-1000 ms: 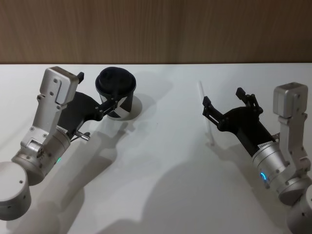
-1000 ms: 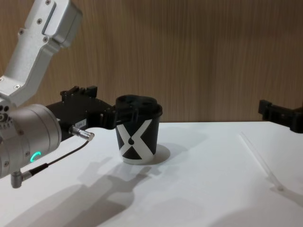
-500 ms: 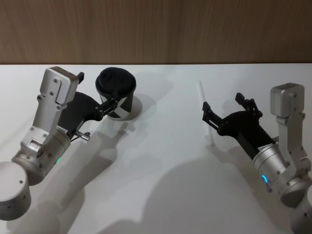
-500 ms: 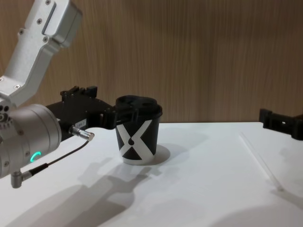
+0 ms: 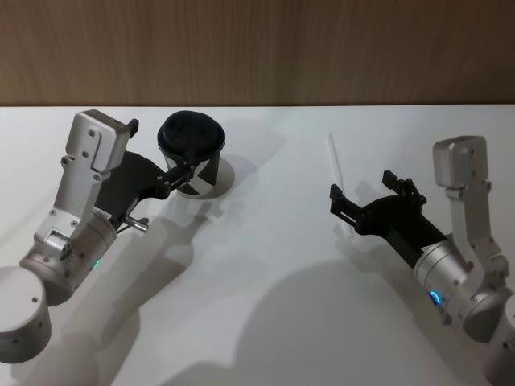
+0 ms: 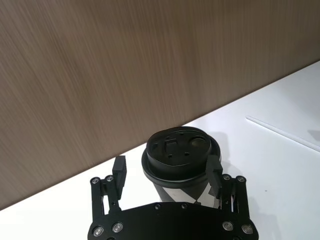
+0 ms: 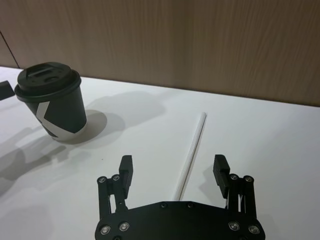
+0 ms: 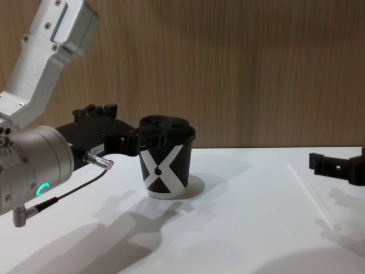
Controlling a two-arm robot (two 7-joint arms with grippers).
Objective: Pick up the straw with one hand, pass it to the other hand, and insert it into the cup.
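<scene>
- Head view, closest in: the right gripper [image 5: 361, 186] is reaching forward well to the right of the cup [image 5: 191, 138], low over the white table [image 5: 265, 281], with its claw spread wide.
- Right wrist view: its two fingers [image 7: 126, 167] are straddling the straw [image 7: 194, 142], one on each side and neither touching it. The straw's near end is running in under the gripper's black body.
- The straw is lying flat on the table, well to the right of the cup. It is pointing from the near side toward the wall, with its far end about level with the cup.
- The left gripper [image 5: 162, 147] is sitting at the cup from the cup's left and near side, claw wide, with the cup between its fingers [image 6: 120, 172].
- Left wrist view: one finger is sitting close against the lid's rim, though I cannot tell whether it is touching. The other is standing clear of the cup.
- The cup is standing upright on the table, lid on, its white X facing the robot.
- Farthest back, behind the cup, a wooden wall [image 5: 322, 48] is running along the table's back edge.
</scene>
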